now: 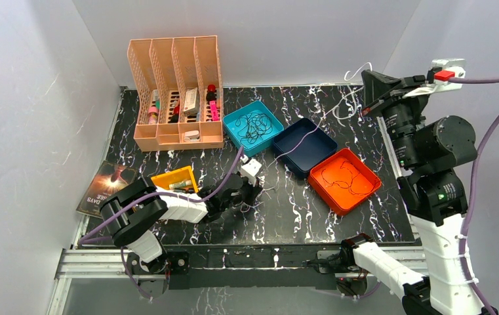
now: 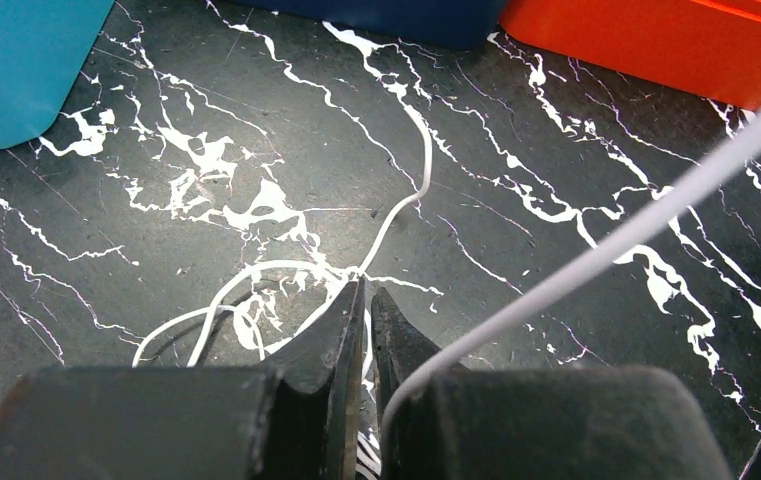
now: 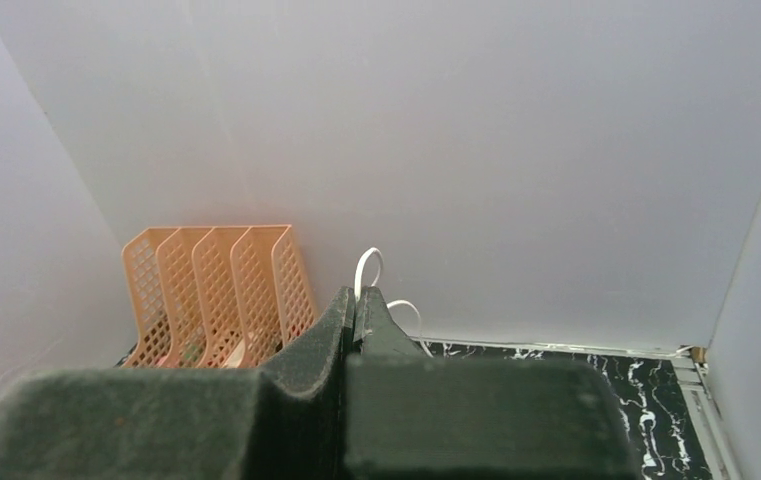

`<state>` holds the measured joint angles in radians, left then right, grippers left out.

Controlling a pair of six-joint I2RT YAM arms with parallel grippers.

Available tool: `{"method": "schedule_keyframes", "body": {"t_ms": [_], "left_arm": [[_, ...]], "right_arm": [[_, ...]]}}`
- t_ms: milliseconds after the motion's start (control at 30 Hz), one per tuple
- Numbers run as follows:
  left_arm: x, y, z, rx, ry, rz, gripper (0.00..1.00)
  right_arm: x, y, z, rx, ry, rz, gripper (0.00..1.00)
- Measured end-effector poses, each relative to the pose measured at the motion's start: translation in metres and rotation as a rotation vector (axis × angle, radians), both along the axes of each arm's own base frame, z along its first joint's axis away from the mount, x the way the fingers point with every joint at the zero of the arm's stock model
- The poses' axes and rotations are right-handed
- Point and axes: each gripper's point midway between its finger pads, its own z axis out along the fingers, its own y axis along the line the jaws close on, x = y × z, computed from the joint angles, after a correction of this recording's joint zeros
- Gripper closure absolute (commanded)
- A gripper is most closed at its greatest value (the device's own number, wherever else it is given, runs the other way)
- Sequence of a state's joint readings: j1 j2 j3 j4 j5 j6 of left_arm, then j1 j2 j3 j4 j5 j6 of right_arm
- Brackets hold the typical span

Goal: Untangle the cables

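Your left arm lies low at the lower left of the frame. The left gripper reaches the middle, fingers almost touching. Your right arm stands tall at the right. The right gripper is lifted high, pinching a white cable.

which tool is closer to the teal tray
Left. The left tool sits just in front of the teal tray; the right tool is raised far to its right.

Plain white walls, black white-veined tabletop, metal rail along near edge, even light
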<state>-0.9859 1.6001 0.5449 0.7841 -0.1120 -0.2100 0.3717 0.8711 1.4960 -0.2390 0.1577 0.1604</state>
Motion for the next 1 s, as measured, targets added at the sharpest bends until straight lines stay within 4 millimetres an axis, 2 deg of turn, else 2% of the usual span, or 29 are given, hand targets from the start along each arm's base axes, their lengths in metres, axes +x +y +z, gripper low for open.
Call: {"method": "schedule_keyframes", "body": {"t_ms": [167,300,600,833,1000], "left_arm": [[0.0,0.001,-0.001,0.002,0.0,0.004,0.94],[0.0,0.002,-0.002,0.003,0.003,0.005,0.93],[-0.002,0.003,-0.005,0.009,0.011,0.007,0.92],[-0.002,0.004,-0.005,0.009,0.016,0.008,0.93],[-0.002,0.003,-0.005,0.009,0.016,0.008,0.92]], "right_arm": [[-0.003,-0.015,0.014,0.007,-0.037,-0.071,1.0],[-0.007,-0.03,0.032,0.021,-0.086,-0.146,1.0],[-0.038,-0.075,0.095,0.09,-0.266,-0.334,1.0],[-0.059,-0.093,0.134,0.125,-0.37,-0.399,1.0],[-0.064,-0.098,0.147,0.124,-0.406,-0.426,1.0]]}}
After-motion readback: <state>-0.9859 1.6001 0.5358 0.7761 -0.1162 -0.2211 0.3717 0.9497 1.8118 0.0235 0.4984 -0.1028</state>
